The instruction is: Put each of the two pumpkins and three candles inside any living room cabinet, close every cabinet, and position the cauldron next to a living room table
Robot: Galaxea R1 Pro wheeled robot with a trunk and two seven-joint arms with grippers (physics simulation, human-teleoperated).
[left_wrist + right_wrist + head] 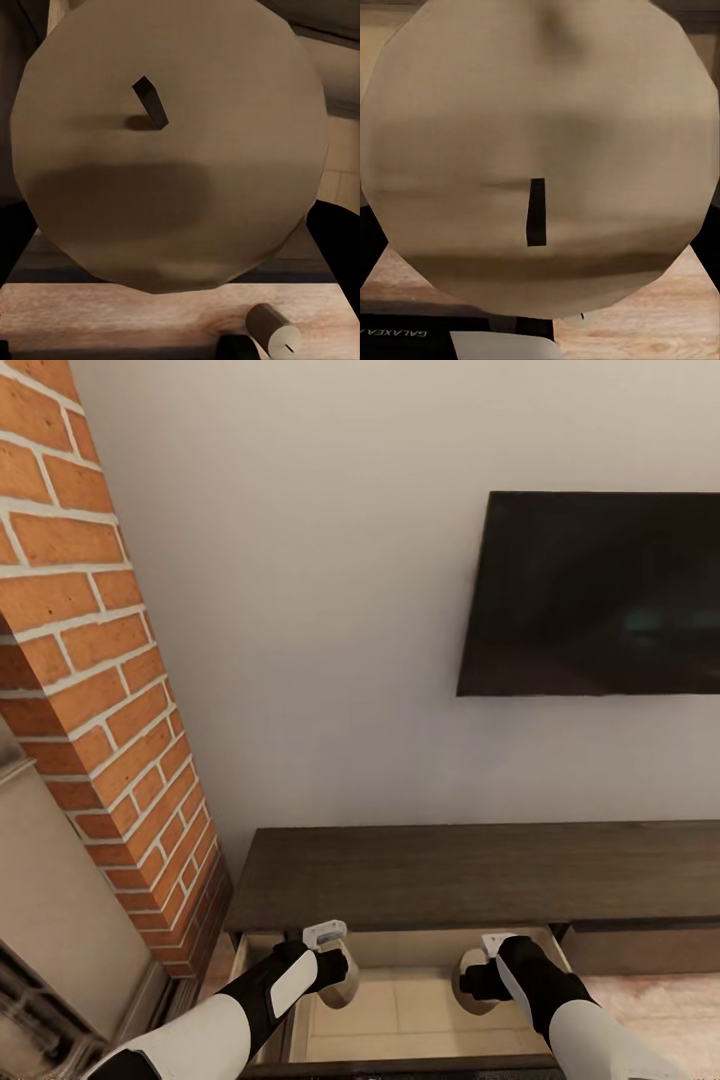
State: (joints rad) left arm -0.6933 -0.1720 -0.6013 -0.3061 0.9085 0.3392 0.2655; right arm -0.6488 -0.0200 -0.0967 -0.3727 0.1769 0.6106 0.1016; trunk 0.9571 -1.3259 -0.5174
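A long dark-brown cabinet runs along the white wall, its left-hand drawer pulled open toward the camera over the wood floor. On the floor in the left wrist view lies a small grey candle.

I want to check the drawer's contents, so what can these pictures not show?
Drawer floor: wrist views, covered by the left candle and the right candle; head view, partly behind both arms.
Drawer front: cut off by the head view's bottom edge.
Left gripper and right gripper fingertips: head view, behind the candles.
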